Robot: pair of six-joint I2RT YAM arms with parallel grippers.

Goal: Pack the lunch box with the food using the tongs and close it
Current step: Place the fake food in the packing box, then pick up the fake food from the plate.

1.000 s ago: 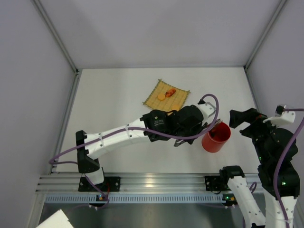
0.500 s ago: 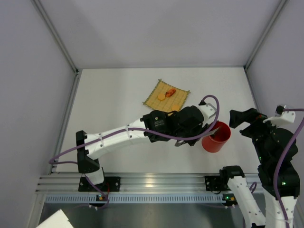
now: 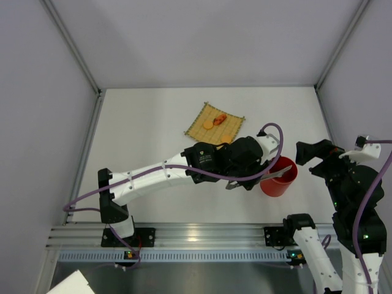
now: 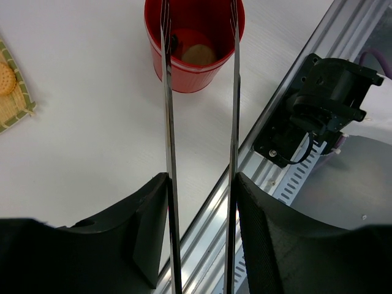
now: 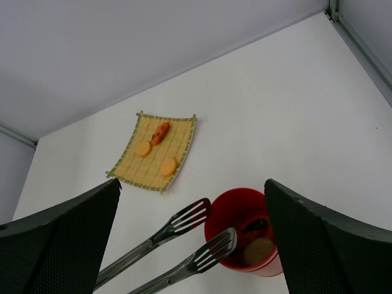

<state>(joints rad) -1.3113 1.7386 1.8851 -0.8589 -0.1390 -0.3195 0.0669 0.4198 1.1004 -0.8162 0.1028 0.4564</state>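
Gripping the tongs (image 4: 166, 110) near their joined end, the left end effector (image 4: 201, 184) is pinching them between its two black fingers (image 4: 147, 214), one slim metal arm running along the inner face of each finger. The left arm is stretching out across the counter (image 3: 141, 135) toward the right side, and the tongs are pointing ahead with their two arms standing apart, not squeezed together. Their slotted tips are hanging at the mouth of the lunch box (image 4: 196, 79), with nothing caught between them.

The lunch box is standing upright and uncovered on the counter, right of centre, between the two arms. Down at its bottom a tan round piece (image 4: 198, 55) is lying, and just beside it a dark piece (image 4: 174, 43), partly hidden behind one tong arm.

Over on the yellow woven mat (image 5: 182, 144), well apart from the lunch box toward the back of the counter, more food is sitting: two yellow-orange rounds (image 5: 143, 148) and an orange-red piece (image 5: 160, 131).

The right end effector (image 5: 191, 187) is hovering just to the right of the lunch box, its fingers spread wide and holding nothing, looking down on the red rim and the tong tips.
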